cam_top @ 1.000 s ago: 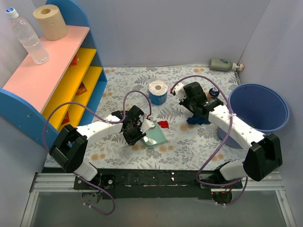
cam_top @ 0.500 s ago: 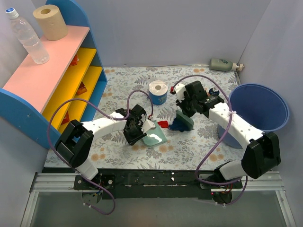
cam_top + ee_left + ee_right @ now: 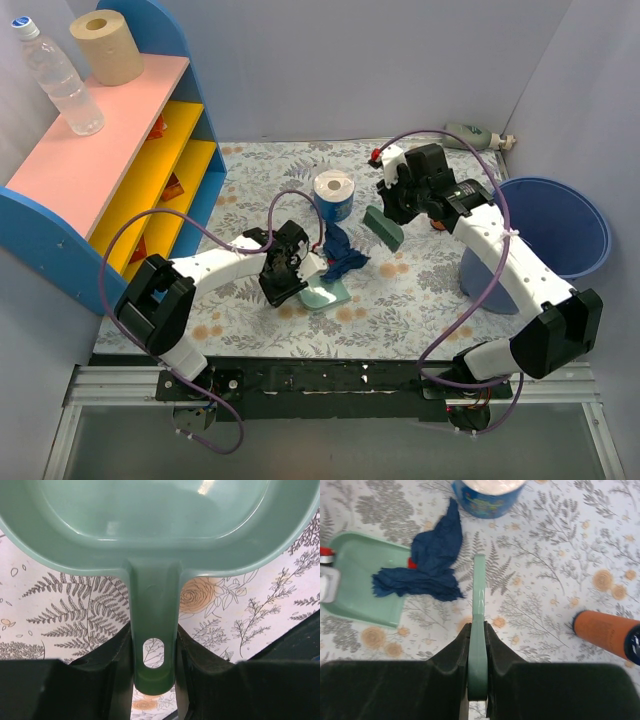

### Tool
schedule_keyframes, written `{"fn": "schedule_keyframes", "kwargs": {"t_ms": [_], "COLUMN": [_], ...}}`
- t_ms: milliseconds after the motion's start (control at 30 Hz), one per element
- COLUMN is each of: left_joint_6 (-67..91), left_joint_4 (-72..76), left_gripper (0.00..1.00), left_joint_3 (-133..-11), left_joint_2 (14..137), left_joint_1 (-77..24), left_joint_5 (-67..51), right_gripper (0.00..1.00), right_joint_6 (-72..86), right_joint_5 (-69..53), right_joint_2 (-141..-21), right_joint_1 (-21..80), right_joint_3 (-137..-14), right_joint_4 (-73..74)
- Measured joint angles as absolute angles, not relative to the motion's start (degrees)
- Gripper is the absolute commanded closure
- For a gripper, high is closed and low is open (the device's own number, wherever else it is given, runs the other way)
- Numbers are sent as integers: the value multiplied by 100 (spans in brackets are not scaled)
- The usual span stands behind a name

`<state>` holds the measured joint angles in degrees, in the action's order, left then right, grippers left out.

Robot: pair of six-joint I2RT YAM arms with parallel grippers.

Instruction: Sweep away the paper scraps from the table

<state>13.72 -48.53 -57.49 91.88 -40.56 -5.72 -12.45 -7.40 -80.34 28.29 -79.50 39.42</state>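
Note:
My left gripper [image 3: 290,272] is shut on the handle [image 3: 152,630] of a green dustpan [image 3: 325,296], which lies flat on the table [image 3: 400,290]. The pan looks empty in the left wrist view [image 3: 150,520]. The large dark blue paper wad [image 3: 342,257] lies across the pan's far edge, half on the cloth, as the right wrist view shows [image 3: 430,565]. A bit of red scrap [image 3: 412,563] peeks from under it. My right gripper [image 3: 400,205] is shut on a green brush [image 3: 384,227], held right of the wad and clear of it.
A blue-wrapped tissue roll [image 3: 334,194] stands just behind the wad. An orange bottle [image 3: 602,632] stands to the right. A blue bin [image 3: 548,225] stands at the right edge. A grey bottle [image 3: 470,135] lies at the back. The shelf [image 3: 110,160] fills the left.
My right arm pushed the blue wad left onto the dustpan's edge, over the red scrap, then drew the brush back up. The left gripper and pan stayed put.

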Motion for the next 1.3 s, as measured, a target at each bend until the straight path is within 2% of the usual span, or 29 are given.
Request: {"fn": "schedule_keyframes", "kwargs": {"t_ms": [233, 400, 600, 933, 1300], "left_joint_6": [1372, 1382, 1413, 1435, 1487], "left_joint_4": [-5157, -5354, -5419, -5271, -5398], "left_gripper": [100, 100, 100, 100, 100], "left_joint_3": [-5749, -5749, -5752, -6211, -6088], "left_joint_2": [9050, 8965, 8973, 9618, 9327], "left_joint_1": [-4049, -4023, -3999, -3986, -3817], "left_joint_5": [-421, -270, -235, -303, -386], "right_gripper": [99, 99, 99, 99, 99], "right_joint_6": [-1485, -1476, -1199, -812, -1551], "right_joint_5": [445, 652, 362, -1262, -954], "right_joint_2": [-8158, -8523, -8917, -8973, -8637], "right_joint_1": [2827, 2827, 3083, 3999, 3771], "right_joint_3": [-7546, -7406, -7406, -7662, -8536], "right_joint_4": [3616, 3439, 3398, 3677, 4246]}}
